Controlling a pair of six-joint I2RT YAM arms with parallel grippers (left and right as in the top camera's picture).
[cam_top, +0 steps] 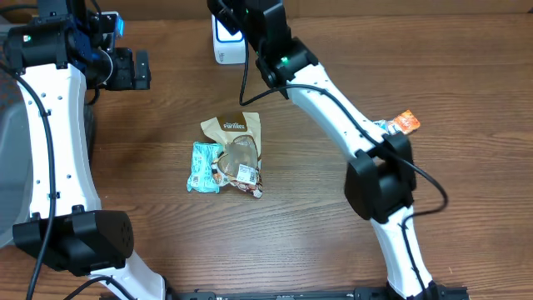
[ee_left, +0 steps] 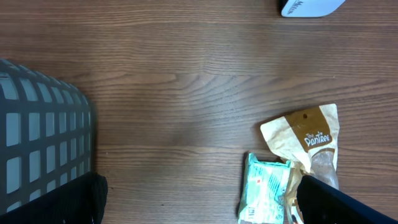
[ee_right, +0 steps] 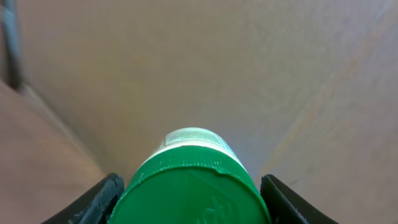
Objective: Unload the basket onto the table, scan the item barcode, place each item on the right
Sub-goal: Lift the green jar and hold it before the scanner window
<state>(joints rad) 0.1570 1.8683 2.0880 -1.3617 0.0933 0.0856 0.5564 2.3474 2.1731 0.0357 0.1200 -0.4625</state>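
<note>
In the right wrist view, my right gripper [ee_right: 194, 208] is shut on a white bottle with a green cap [ee_right: 193, 186]; the cap fills the gap between both black fingers [ee_right: 99, 202]. Overhead, the right arm reaches to the far middle of the table, and its gripper [cam_top: 233, 18] is out of view beyond the white barcode scanner [cam_top: 226, 43]. The bottle is out of view there, and no barcode shows. My left gripper [cam_top: 140, 71] stands open and empty at the far left. In its own view it [ee_left: 199, 211] is above bare wood.
A tan pouch [cam_top: 236, 132], a teal packet [cam_top: 204, 165] and a clear snack bag [cam_top: 243, 171] lie mid-table. An orange packet [cam_top: 405, 122] lies at the right behind the right arm. A grey basket [ee_left: 37, 143] stands at the left. The scanner [ee_left: 308, 6] shows at top right.
</note>
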